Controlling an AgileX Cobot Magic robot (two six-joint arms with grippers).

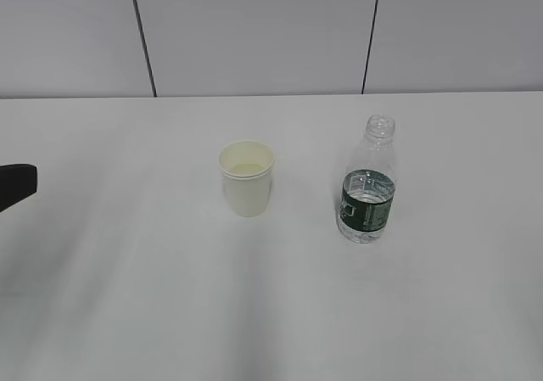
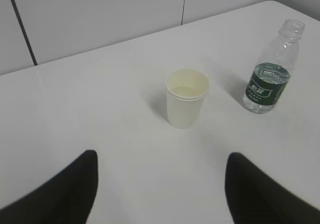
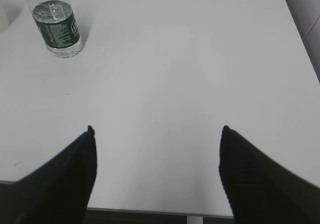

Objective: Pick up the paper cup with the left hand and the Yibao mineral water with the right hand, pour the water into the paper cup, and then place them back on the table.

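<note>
Both grippers, left hand and right hand, stand open, empty; ahead, the light, crushable paper cup needs a gentle mid-wall hold.

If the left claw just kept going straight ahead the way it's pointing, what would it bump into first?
Probably the paper cup: it stands upright almost centred ahead of the open left gripper, with bare table between. The bottle stands off to the right.

Grey panelled wall with dark seams behind white table.
</note>
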